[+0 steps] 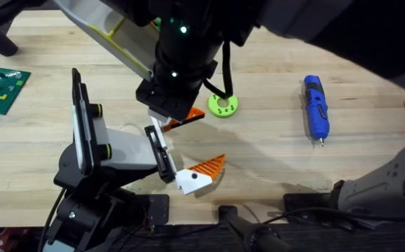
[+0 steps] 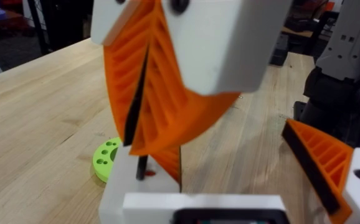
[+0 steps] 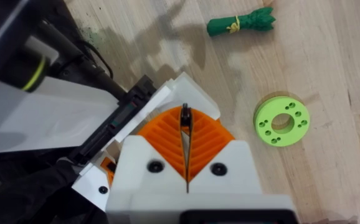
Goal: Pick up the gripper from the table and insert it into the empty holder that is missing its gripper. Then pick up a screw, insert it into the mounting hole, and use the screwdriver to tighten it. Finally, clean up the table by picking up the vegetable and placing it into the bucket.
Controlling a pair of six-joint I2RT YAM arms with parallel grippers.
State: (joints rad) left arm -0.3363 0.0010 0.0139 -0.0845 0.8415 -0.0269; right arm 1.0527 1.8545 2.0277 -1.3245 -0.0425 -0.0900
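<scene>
Nearest you, your left gripper has its two orange ribbed fingers spread wide apart, clamped on nothing. Your right gripper comes down over the far one with its orange pads pressed together on a thin dark pin, likely the screw, whose lower end meets the white block at the left gripper's base. The screwdriver lies flat on the table, off to the right of both grippers, well apart from them and touching neither. It is thick-bodied and bright blue with black markings, its short metal bit pointing toward the near edge. Just beyond the right gripper a green ring with small holes lies flat, and a green bundled vegetable lies past it
</scene>
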